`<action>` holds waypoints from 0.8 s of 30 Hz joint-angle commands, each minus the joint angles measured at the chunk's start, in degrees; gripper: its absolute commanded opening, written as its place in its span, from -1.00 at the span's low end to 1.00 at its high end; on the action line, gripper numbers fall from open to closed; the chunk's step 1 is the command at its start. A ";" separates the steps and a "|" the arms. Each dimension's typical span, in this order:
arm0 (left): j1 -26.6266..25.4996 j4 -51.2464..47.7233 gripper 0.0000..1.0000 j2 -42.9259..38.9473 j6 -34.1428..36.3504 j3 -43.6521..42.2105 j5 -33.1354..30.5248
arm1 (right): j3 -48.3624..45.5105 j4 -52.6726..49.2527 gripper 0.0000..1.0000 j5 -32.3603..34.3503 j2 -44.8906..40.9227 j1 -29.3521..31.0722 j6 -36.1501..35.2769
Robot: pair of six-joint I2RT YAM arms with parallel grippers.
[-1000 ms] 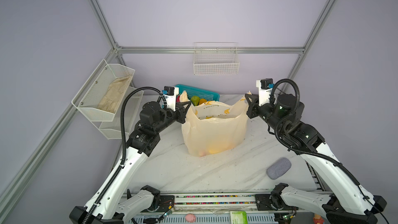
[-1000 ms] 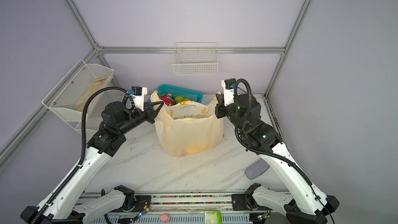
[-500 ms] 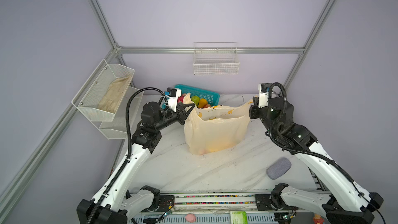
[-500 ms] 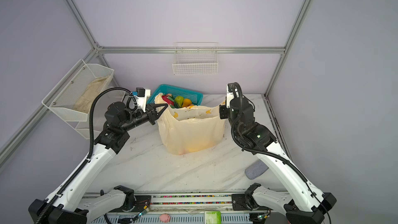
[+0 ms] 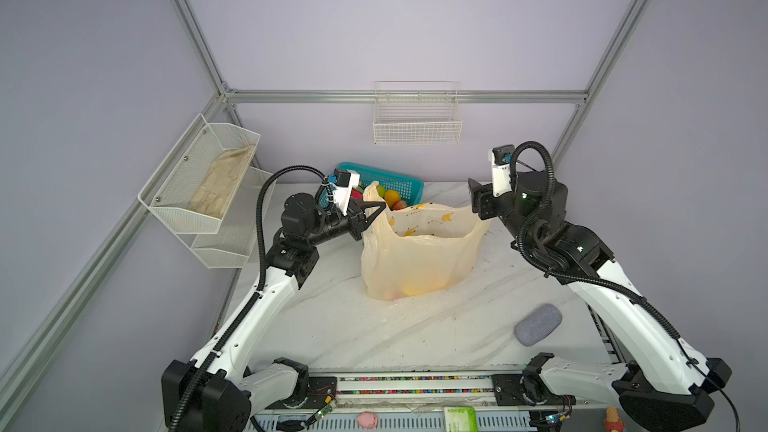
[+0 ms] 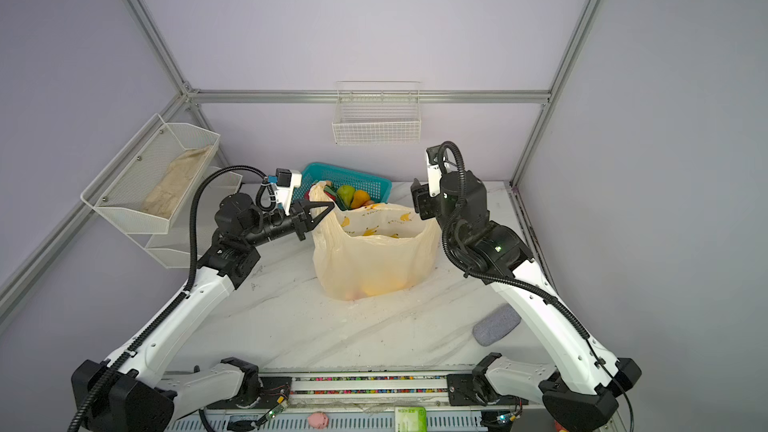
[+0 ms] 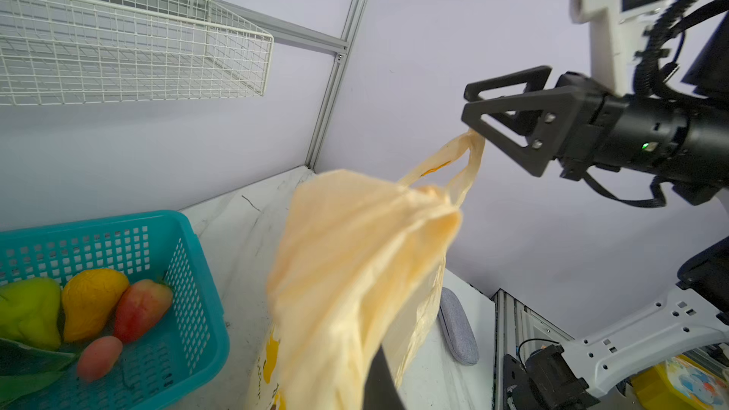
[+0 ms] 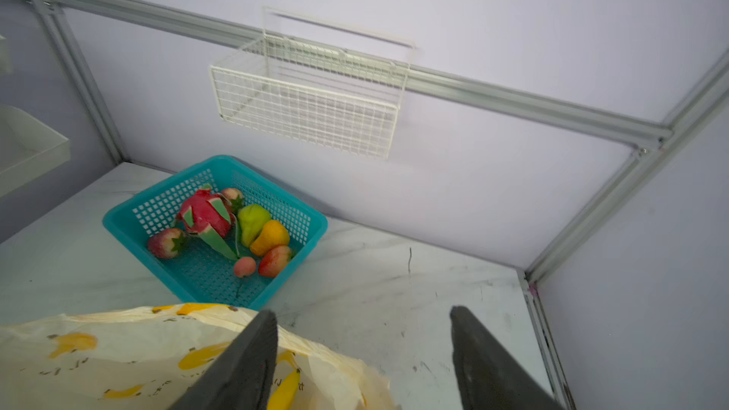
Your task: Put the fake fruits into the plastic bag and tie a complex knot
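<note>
The plastic bag stands mid-table with its mouth open, and orange-yellow shapes show through its lower wall. My left gripper is shut on the bag's left handle and holds it up. My right gripper is open at the bag's right rim, with nothing between its fingers. In the left wrist view the right handle loop reaches one of its fingertips. The handles are apart and no knot shows. Fake fruits lie in the basket: dragon fruit, green pear, orange pear, strawberry.
The teal basket sits right behind the bag near the back wall. A grey pouch lies at the front right. A white wire basket hangs on the back wall. A mesh shelf with a beige cloth is on the left wall.
My right gripper has opened off the bag's right handle, and the bag's right side has slumped. My left gripper has shifted slightly toward the bag, still gripping its handle.
</note>
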 commanded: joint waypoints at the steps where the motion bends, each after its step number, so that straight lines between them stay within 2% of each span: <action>1: 0.27 2.71 -1.00 -1.78 -0.83 -2.07 1.00 | 2.56 0.57 0.53 -0.76 3.51 7.32 -6.33; 4: 0.25 2.52 -1.00 -2.18 -0.64 -2.08 0.79 | 2.28 2.77 0.55 -7.63 5.50 10.44 -8.72; 9: 0.28 2.17 -1.00 -2.65 -0.52 -2.07 0.80 | -5.59 12.03 0.67 -25.01 5.88 11.38 -9.55; 12: 0.28 2.17 -1.00 -2.84 -0.61 -2.06 0.87 | -10.36 18.82 0.86 -30.53 6.61 11.17 -12.24; 14: 0.27 2.10 -1.00 -3.10 -0.56 -2.07 1.06 | -11.78 21.04 0.95 -34.59 8.62 10.11 -15.03; 19: 0.33 1.69 -1.00 -3.65 -0.20 -1.98 1.33 | -12.51 26.67 0.95 -47.78 14.17 2.37 -15.23; 24: 0.28 1.35 -1.00 -3.98 0.12 -1.89 1.51 | -13.37 30.99 0.95 -53.98 17.58 0.56 -15.82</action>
